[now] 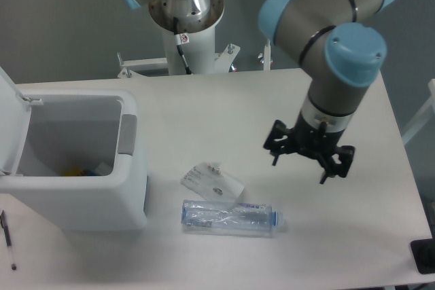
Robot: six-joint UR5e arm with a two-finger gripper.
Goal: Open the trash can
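The trash can [81, 202] is a big white boxy bin at the table's left. Its lid [12, 123] stands tilted up on the left side, so the inside shows, with small coloured scraps at the bottom. A grey push tab [128, 135] sits on its right rim. My gripper [299, 170] hangs open over the right half of the table, far to the right of the bin, with nothing between its fingers.
A clear plastic bottle [231, 216] lies on its side near the front middle. A crumpled clear wrapper [212, 181] lies just behind it. A pen [8, 240] rests at the front left edge. A dark object [423, 256] sits at the front right corner.
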